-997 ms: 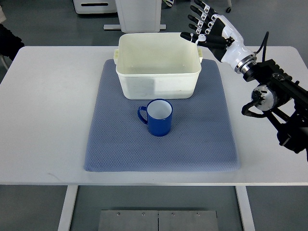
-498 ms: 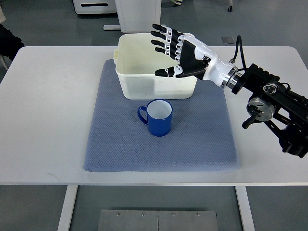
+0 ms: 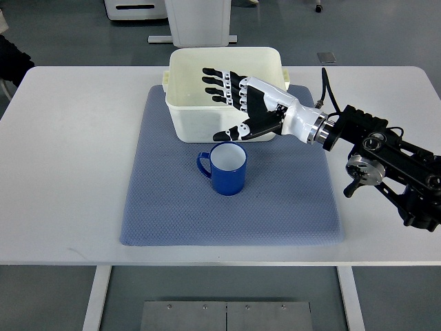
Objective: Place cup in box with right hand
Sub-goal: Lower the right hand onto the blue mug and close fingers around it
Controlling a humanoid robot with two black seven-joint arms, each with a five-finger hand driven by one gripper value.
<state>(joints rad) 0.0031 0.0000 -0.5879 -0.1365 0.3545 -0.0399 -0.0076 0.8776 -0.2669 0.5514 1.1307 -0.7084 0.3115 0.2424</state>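
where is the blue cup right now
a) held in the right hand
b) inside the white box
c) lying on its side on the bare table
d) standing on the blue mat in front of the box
d: the cup stands upright on the mat, just in front of the box, while the right hand is open above it and holds nothing.

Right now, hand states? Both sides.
Left hand: not in view.
Right hand: open, fingers spread, holding nothing; it hovers over the box, above and apart from the blue cup.
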